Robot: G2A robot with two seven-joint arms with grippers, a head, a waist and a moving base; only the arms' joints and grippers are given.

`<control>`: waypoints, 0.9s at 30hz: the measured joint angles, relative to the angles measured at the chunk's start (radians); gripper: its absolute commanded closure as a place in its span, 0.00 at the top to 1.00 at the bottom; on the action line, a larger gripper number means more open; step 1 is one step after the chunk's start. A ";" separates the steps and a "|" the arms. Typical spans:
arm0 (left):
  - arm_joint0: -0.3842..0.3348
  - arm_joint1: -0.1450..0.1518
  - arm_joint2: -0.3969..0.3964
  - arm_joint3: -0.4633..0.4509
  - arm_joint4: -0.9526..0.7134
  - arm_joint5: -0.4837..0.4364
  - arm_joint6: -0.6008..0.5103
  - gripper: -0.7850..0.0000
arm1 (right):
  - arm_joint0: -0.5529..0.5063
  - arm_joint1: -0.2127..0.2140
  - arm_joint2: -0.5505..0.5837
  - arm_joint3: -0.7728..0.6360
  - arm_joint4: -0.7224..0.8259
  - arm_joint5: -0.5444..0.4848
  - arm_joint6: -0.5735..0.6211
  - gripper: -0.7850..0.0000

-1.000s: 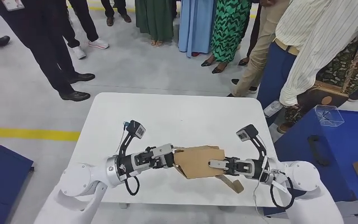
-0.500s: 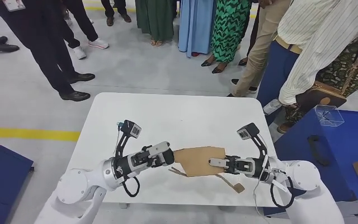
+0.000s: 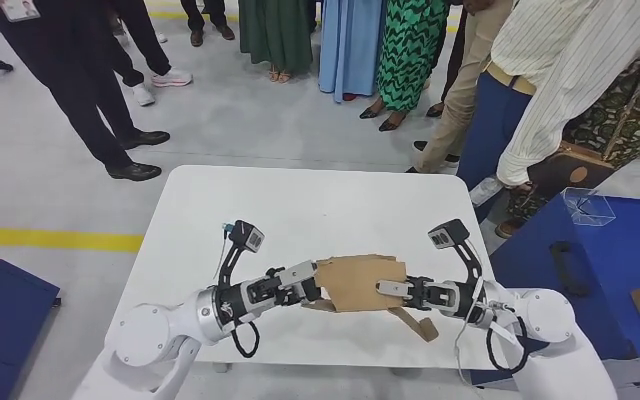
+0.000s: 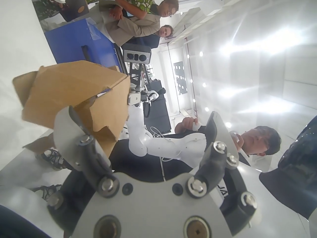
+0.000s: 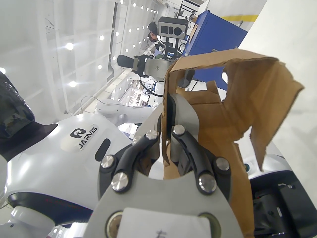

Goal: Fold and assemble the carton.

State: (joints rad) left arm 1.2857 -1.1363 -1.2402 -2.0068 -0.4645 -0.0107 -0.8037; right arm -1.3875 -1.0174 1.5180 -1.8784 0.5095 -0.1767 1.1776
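Squaring up the carton [image 3: 360, 283]: the right claw [image 5: 167, 111] pinches one wall, while the left claw [image 4: 140, 115], spread, sits just beside the opposite end. Next, it likely needs to catch a flap.

The carton [image 3: 358, 280], brown corrugated cardboard only partly formed into a box, is held tilted above the near middle of the white table [image 3: 300, 210], its ends open and ragged flaps loose, with one wall pinched in the right gripper [image 3: 385, 290] and another flap trailing beneath that side.
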 measured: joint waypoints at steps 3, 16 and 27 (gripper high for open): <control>0.007 0.000 0.002 -0.021 0.001 -0.029 -0.002 1.00 | -0.005 0.002 -0.008 -0.003 -0.020 0.005 0.006 0.00; 0.031 0.001 0.017 -0.046 0.045 -0.083 0.012 1.00 | -0.010 0.008 -0.018 -0.003 -0.035 0.016 -0.007 0.00; 0.090 0.015 -0.137 -0.070 -0.003 -0.102 0.048 1.00 | 0.077 0.002 -0.013 0.183 0.328 0.204 0.050 0.00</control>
State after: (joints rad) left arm 1.3755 -1.1217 -1.3776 -2.0767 -0.4674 -0.1122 -0.7555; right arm -1.3102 -1.0151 1.5053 -1.6956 0.8371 0.0270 1.2279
